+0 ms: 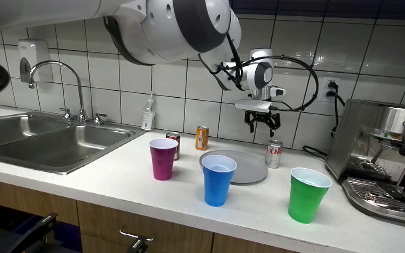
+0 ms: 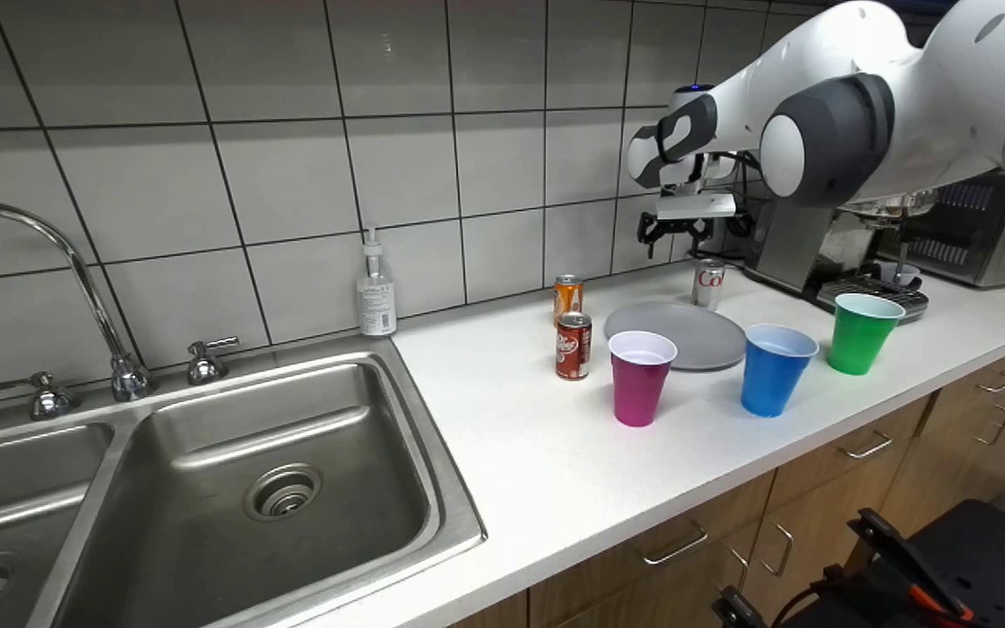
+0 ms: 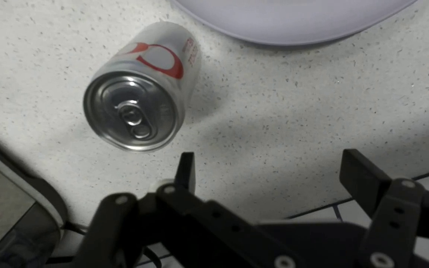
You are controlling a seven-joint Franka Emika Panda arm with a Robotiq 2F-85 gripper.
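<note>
A white Franka Emika Panda arm (image 1: 169,38), its glossy shells (image 2: 816,52) broken by charcoal joint bands (image 1: 197,28), above the back edge of the worktop (image 2: 511,419).
Pale round caps (image 2: 786,155) face the joints, dark oval recesses (image 1: 169,10) dot the casing, and a small blue light (image 2: 694,88) shows atop the wrist (image 2: 686,126). A black cable (image 1: 317,83), fastened with ties (image 1: 311,66), loops off it; beneath a metallic collar (image 1: 263,93) sits a flat white bar (image 1: 253,105). The matte-black Robotiq gripper (image 1: 261,132) has pierced linkages (image 3: 387,240), silver-coloured screws (image 3: 284,261) and blunt, square-edged fingertips (image 3: 361,176).
</note>
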